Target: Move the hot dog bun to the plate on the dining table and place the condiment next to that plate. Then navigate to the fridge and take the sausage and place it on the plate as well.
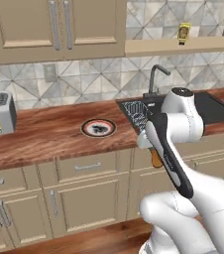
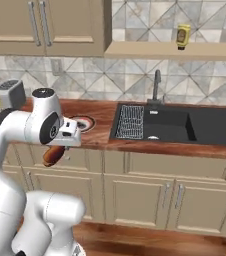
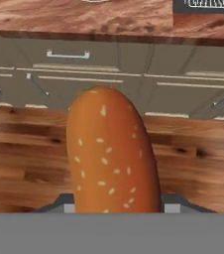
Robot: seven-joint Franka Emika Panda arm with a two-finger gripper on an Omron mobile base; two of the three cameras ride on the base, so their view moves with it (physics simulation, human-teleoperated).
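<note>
Hot dog bun [image 3: 111, 154] clamped in our gripper [image 3: 115, 206], off the counter [image 1: 49, 134]

We carry it level, grip firm; plate [image 1: 98, 128] on that counter stays clear; condiment [image 2: 183, 36] waits above the sink [image 2: 185, 125].

No readable text, label or number anywhere.

a wooden counter [image 1: 44, 136] over beige cabinets [image 2: 150, 192], tiled backsplash [image 1: 89, 79], black sink [image 2: 185, 125], wood floor [image 3: 29, 163].
</note>
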